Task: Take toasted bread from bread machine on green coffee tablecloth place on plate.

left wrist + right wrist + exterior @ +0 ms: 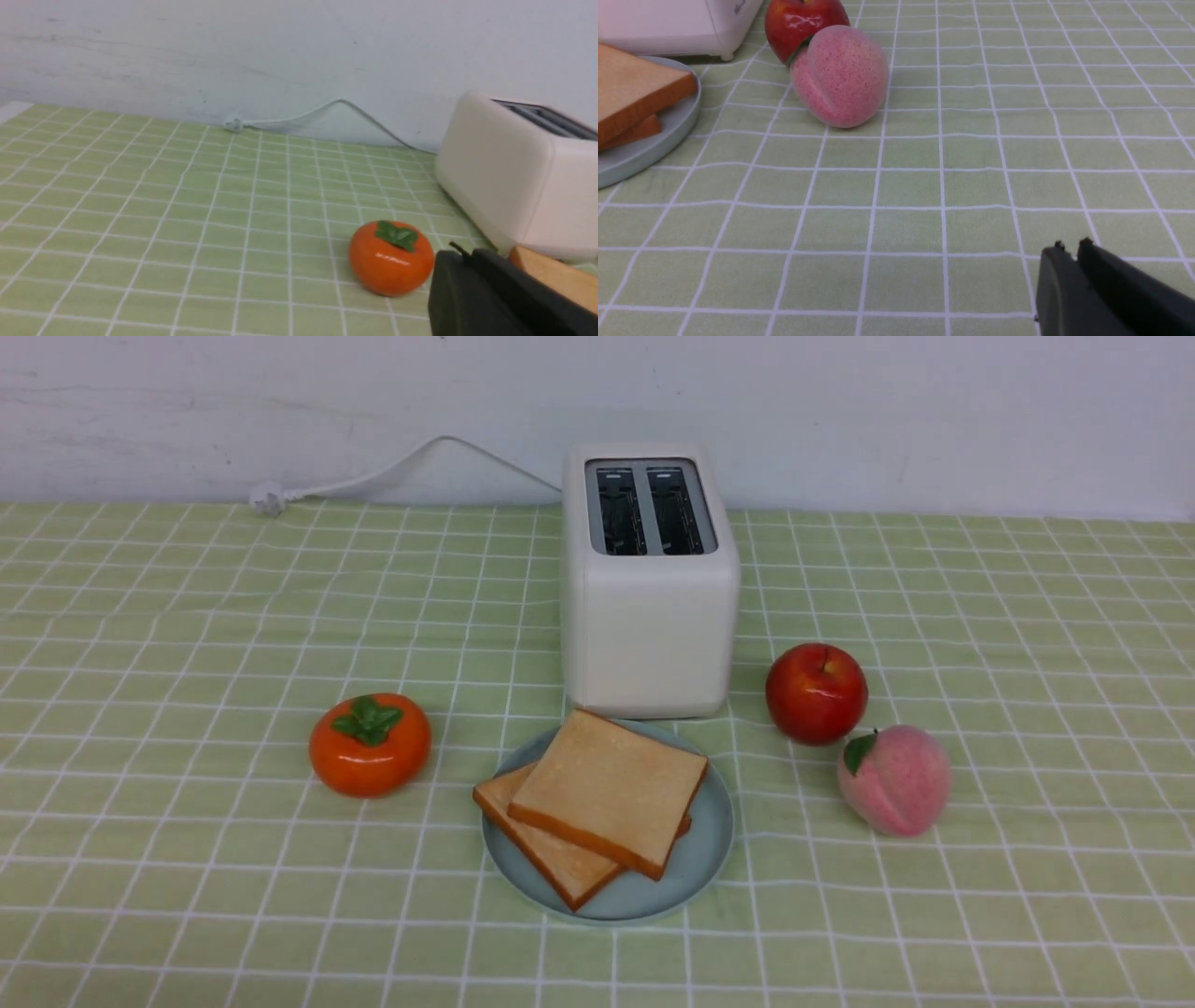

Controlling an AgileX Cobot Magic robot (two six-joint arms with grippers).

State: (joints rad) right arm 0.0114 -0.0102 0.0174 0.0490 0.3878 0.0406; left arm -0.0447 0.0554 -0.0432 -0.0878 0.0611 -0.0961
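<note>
Two slices of toasted bread lie stacked on the plate (711, 859), the upper slice (607, 789) askew over the lower slice (546, 857). Just behind the plate stands the white bread machine (649, 588), both slots empty, on the green coffee tablecloth (187, 616). Neither arm shows in the front view. In the left wrist view my left gripper (460, 252) is shut and empty, with a toast edge (556, 275) and the bread machine (509, 177) beyond it. My right gripper (1070, 245) is shut over bare cloth, well away from the plate (654, 144) and toast (630, 88).
An orange persimmon (370, 745) sits left of the plate. A red apple (816, 693) and a pink peach (894, 780) sit to its right. The white power cord (373, 476) runs from the bread machine along the wall to the left.
</note>
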